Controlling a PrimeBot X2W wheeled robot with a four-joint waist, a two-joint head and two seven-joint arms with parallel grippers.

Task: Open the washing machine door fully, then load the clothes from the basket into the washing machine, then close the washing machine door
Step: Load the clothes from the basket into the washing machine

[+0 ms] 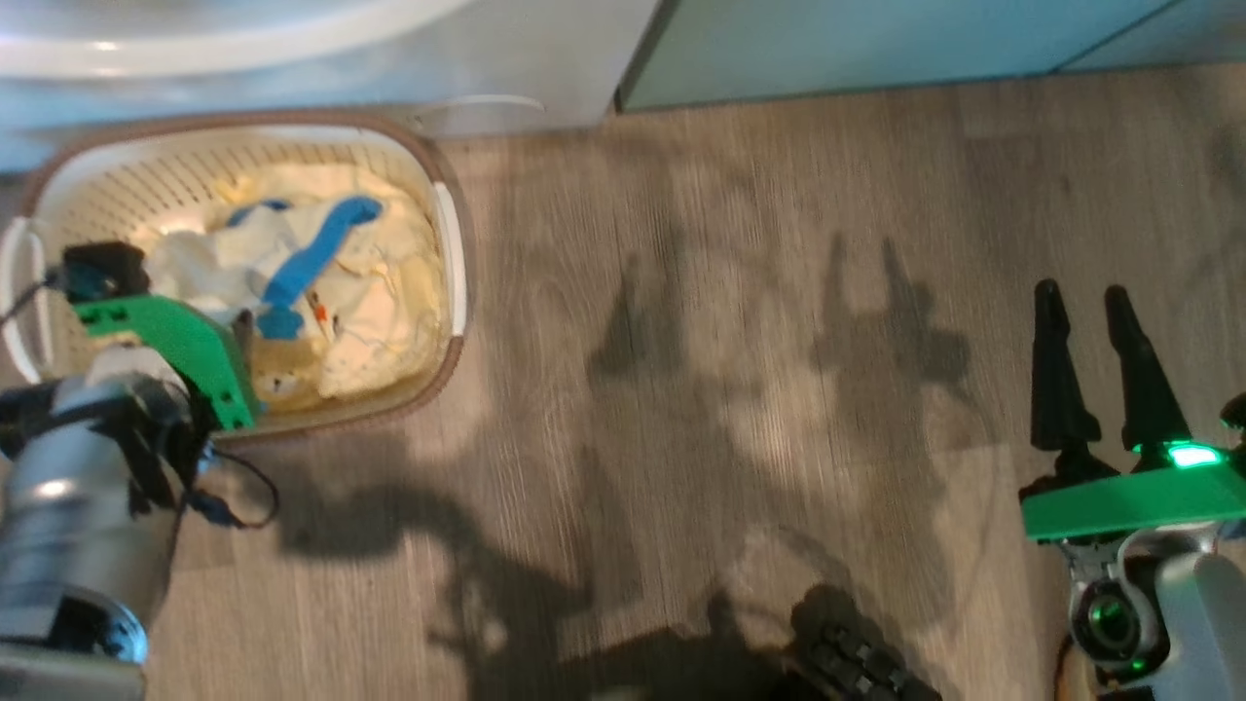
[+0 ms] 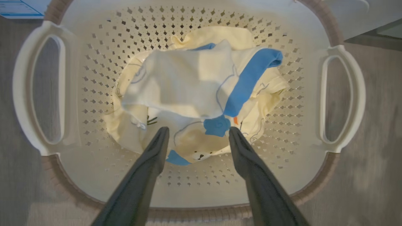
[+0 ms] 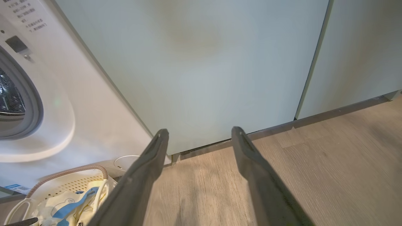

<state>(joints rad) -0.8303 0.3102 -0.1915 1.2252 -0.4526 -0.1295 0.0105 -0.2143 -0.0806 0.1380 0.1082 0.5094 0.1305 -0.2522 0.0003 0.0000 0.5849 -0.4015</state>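
**Wood floor [image 1: 740,389], full basket [image 1: 450,243]: time to grab the clothes [image 2: 188,91]**

Wood planks run under everything. The basket sits on them, just in front of the white washing machine [image 3: 78,103]. Pale green cabinets [image 3: 220,62] stand next to the machine. The clothes lie in a soft heap in the middle of the basket. They are cream and yellow, with a blue strip [image 2: 248,81] across the top.

Your left gripper [image 2: 198,131] hangs right over the heap. Its two fingers are spread wide and hold nothing. You cannot tell from these views if the tips touch the cloth yet. Your right gripper [image 1: 1082,292] is spread wide and empty too. It is over bare floor, well apart from the basket.

The round hole [image 3: 12,106] in the machine shows shiny metal inside, so the way in looks free. The step in hand looks like the first grab.

Do it like this:

- **Go down:** Move straight down so the fingers sink into the heap, one on each side of a fat fold. The spot near the blue strip looks good, because the cloth is piled thick there.
- **Close:** Close slowly. Cloth is floppy, so a thin pinch may slip out.
- **Lift:** Lift straight up until the clothes hang clear of the brown rim [image 2: 194,215]. If you don't, a sleeve may catch and tip the light basket.
- **Right arm:** Leave the right arm off to the side, out of the way.
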